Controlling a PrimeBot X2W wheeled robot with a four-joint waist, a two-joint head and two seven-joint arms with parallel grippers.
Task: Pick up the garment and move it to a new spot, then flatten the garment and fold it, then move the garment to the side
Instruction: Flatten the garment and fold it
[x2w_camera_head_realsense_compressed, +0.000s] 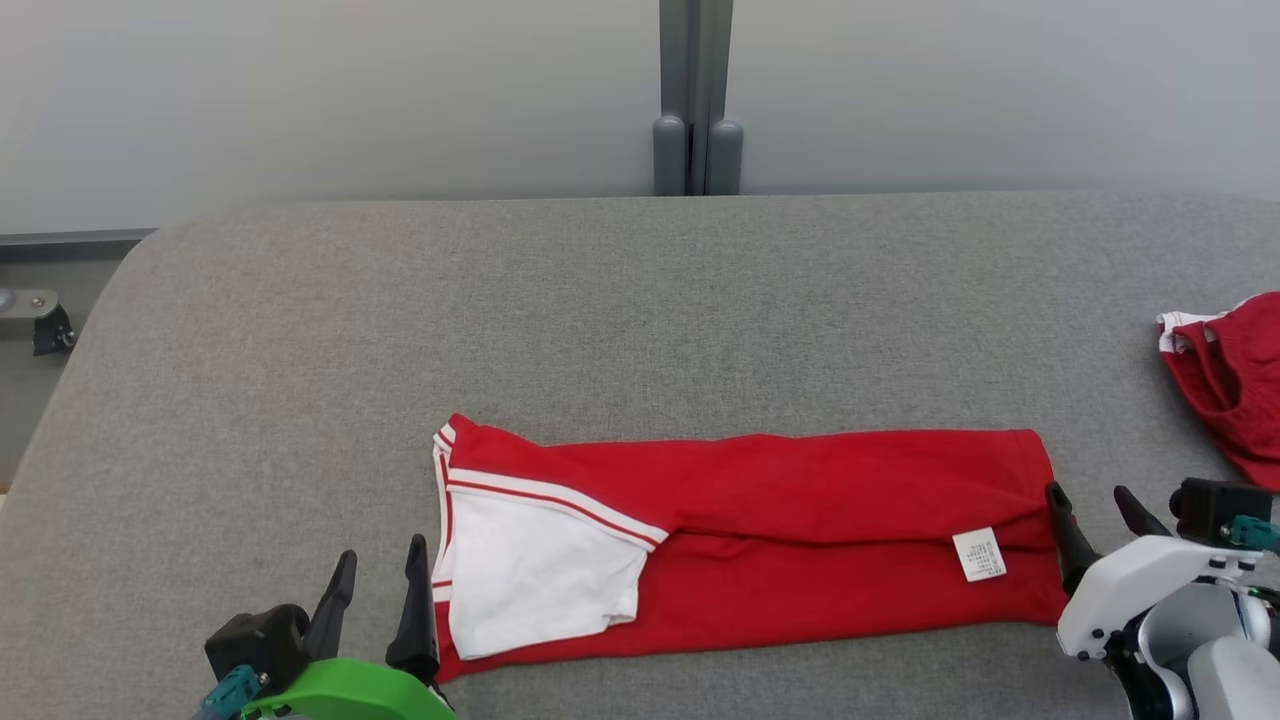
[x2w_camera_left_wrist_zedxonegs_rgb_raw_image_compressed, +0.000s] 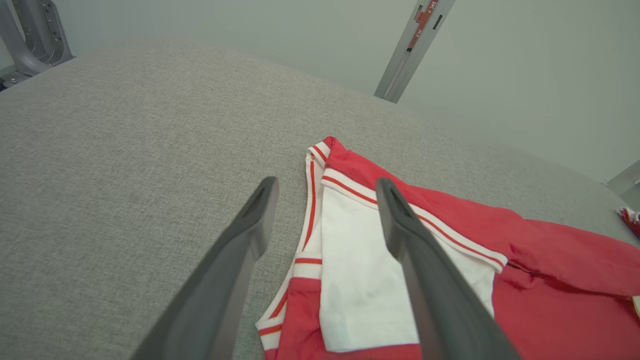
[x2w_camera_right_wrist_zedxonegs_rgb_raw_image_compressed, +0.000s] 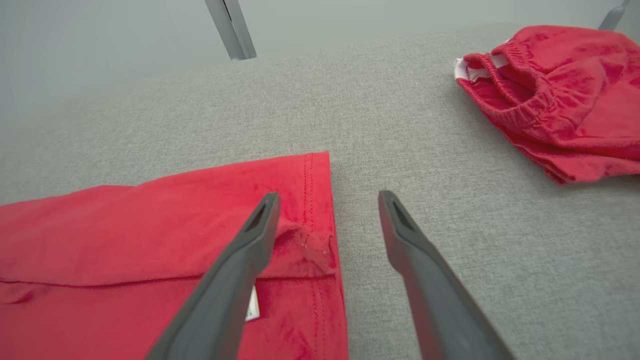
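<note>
Red garment (x2w_camera_head_realsense_compressed: 780, 540) — folded lengthwise.

soft, even light all round, bright but with no glare and no clear source; the grey cloth surface (x2w_camera_head_realsense_compressed: 640, 300) stays matt. thin shadows lie only under the folds of the red garment (x2w_camera_head_realsense_compressed: 800, 500). the head view is sharp; both wrist views bow at the edges, and the near dark fingers (x2w_camera_left_wrist_zedxonegs_rgb_raw_image_compressed: 225, 280) blur

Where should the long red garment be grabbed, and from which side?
I'd grab the red garment at its short ends: it lies as a long flat strip. The open right gripper can come in low from the right at the hem end by the white tag; the open left gripper from the left at the sleeve end.
</note>
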